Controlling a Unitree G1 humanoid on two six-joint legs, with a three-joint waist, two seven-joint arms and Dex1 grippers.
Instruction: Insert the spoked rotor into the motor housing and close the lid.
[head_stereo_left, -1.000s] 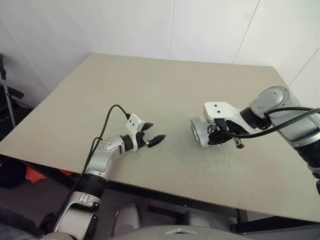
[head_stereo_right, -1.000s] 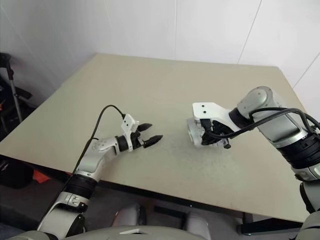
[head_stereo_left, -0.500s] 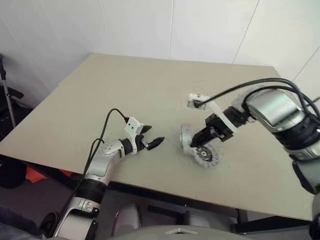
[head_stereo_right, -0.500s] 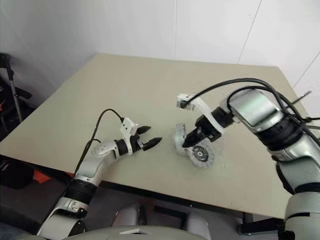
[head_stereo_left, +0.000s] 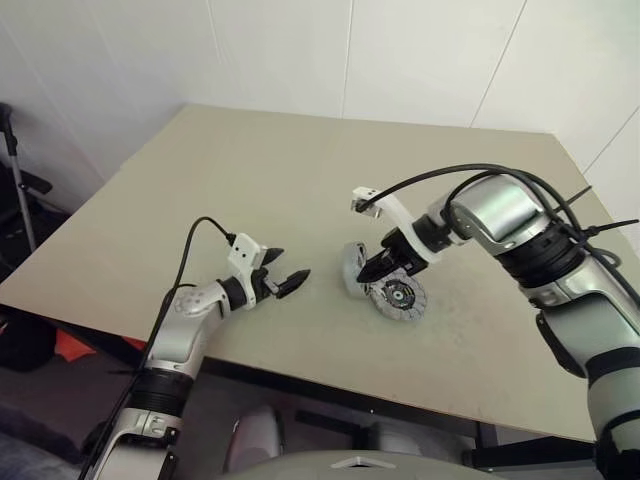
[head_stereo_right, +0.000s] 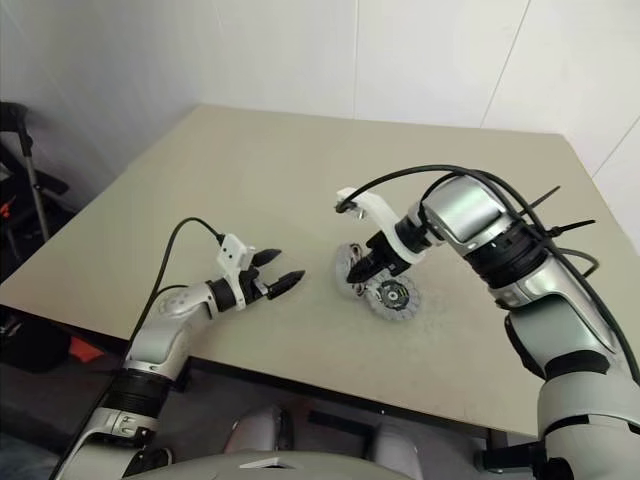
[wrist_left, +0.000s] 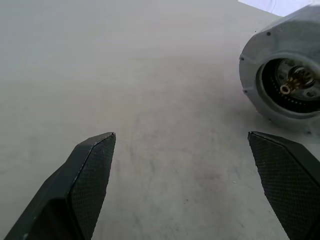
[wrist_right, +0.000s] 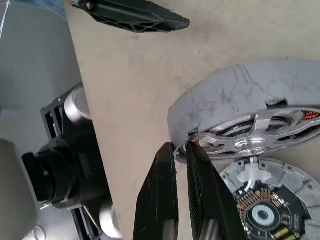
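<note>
Now the right gripper (head_stereo_left: 372, 271), fingers pressed together on the spoked rotor (wrist_right: 260, 135), is seating it in the tilted motor housing (head_stereo_left: 351, 270) (lid (head_stereo_left: 399, 296) lying flat at its 4 o'clock), while the spread left gripper (head_stereo_left: 283, 276) is waiting at 9 o'clock.

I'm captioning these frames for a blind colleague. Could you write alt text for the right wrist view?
The right gripper, its two black fingers nearly together, meets the edge of the spoked rotor, which sits in the upturned grey motor housing. The ribbed lid lies open below it on the beige table, and a finger of the left gripper reaches in beyond.
</note>
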